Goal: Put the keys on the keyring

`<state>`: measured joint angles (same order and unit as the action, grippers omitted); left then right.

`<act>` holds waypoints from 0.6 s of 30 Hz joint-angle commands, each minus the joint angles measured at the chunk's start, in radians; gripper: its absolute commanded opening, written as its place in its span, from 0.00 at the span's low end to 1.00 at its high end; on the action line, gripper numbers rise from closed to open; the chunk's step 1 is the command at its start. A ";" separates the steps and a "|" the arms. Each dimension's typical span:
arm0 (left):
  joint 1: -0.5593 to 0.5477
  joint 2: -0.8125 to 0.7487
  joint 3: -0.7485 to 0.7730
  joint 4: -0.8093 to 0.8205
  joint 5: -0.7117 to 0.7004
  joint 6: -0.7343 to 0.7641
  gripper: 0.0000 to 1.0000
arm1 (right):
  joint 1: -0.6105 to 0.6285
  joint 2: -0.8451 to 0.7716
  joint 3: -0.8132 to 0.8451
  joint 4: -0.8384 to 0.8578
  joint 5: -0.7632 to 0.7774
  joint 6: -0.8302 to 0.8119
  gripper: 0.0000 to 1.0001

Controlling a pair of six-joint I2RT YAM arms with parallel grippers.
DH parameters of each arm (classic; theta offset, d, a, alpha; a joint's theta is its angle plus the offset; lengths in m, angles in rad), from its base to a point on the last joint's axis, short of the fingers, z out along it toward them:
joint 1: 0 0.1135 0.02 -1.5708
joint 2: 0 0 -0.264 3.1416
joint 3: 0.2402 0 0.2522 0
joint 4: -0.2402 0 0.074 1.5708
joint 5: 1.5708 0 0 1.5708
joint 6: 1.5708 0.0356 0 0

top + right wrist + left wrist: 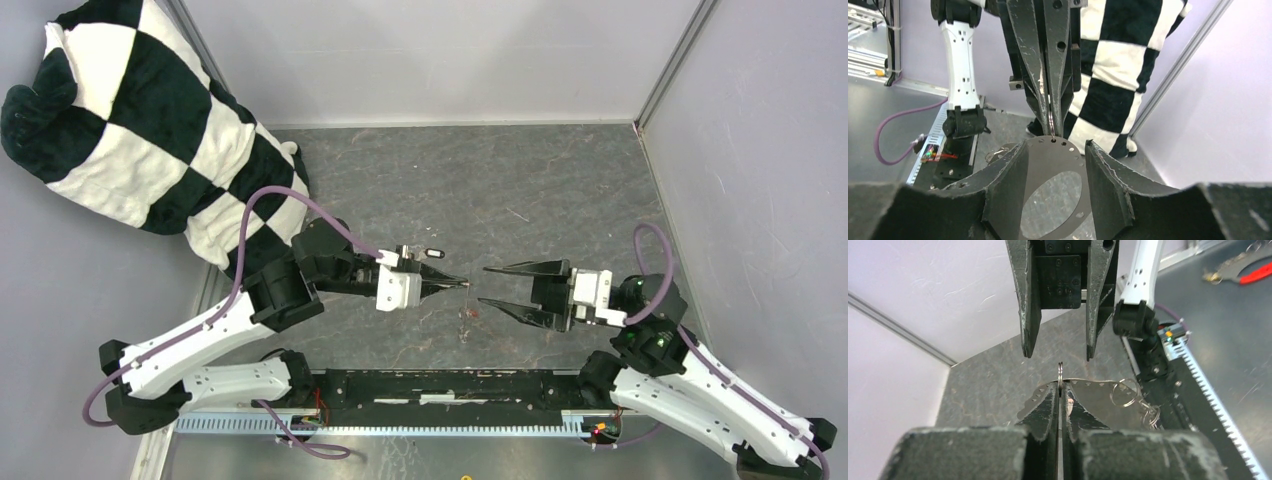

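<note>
The keyring (1048, 157) is held off the worktop (560, 190), pinched at its top edge by the left hand (452, 283), which is fully closed on it. The right hand (484, 286) faces it, about half open, with nothing gripped. The loop is framed between its fingers in the right wrist view; contact cannot be told. The red bit just below the hands hangs in the air with the keyring, and the black oval (432, 252) just beside the left hand is part of the gripper.

Risks judged:
- With only a thin edge pinch, the loop could be swung or knocked loose if the right hand is advanced or closed.
- Fingertips could be collided.
- The tiny flat keys could be missed or pushed away.
</note>
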<state>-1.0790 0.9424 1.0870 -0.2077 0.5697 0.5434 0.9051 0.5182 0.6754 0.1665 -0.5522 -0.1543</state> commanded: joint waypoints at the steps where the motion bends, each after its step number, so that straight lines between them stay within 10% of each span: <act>1: 0.002 0.015 0.071 0.127 0.050 -0.207 0.02 | 0.002 -0.018 0.042 0.077 0.006 0.042 0.52; 11: 0.001 0.049 0.131 -0.026 0.026 -0.152 0.02 | 0.002 0.077 0.202 -0.161 0.046 0.045 0.51; 18: 0.003 0.135 0.248 -0.239 -0.144 -0.127 0.02 | 0.002 -0.006 0.080 -0.104 0.222 0.067 0.77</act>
<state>-1.0794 1.0325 1.2366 -0.3244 0.5404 0.4019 0.9051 0.5598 0.8070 0.0490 -0.4450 -0.0963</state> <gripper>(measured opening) 0.037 0.743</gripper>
